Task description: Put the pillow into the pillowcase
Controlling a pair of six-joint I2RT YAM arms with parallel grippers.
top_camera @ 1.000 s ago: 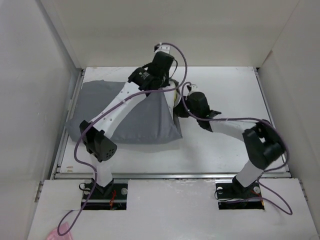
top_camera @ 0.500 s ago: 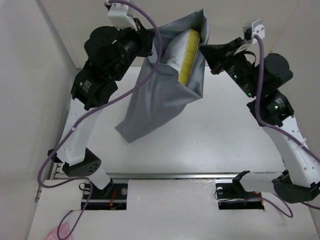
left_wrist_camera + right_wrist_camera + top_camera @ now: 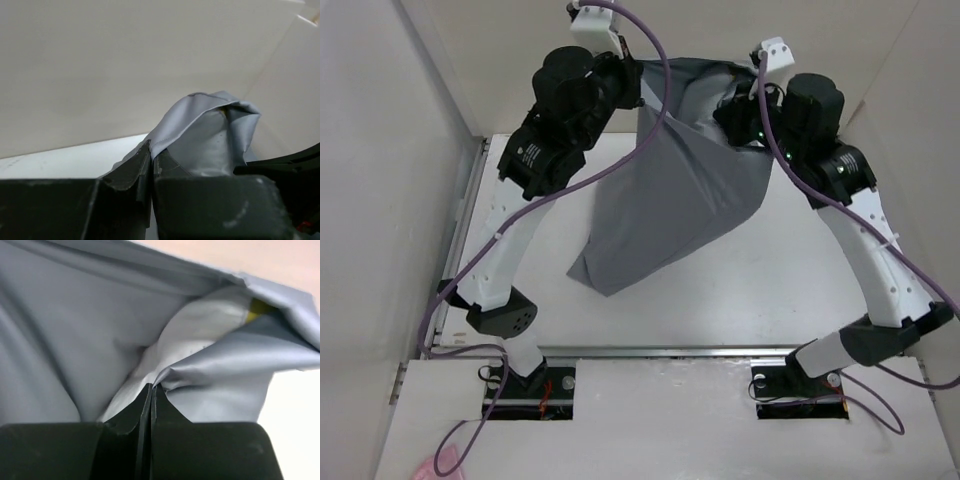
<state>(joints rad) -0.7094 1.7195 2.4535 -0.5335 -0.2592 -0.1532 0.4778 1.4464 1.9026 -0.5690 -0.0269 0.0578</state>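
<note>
The grey pillowcase hangs in the air above the table, held up by its top edge between both raised arms, its lowest corner near the table. My left gripper is shut on the left part of the pillowcase's hem, seen close in its wrist view. My right gripper is shut on the right side of the pillowcase, its fingertips pinching a fold. The pillow sits inside; only some white cloth and a bit of yellow piping show.
The white table lies below the hanging cloth, with enclosure walls at the left, back and right. Both arm bases stand at the near edge. A pink object lies at the bottom left, off the table.
From flat on the table, the pillowcase was lifted up by both arms. Since half a second ago the grippers came closer together, and the pillow's yellow edge has dropped out of the top view.
</note>
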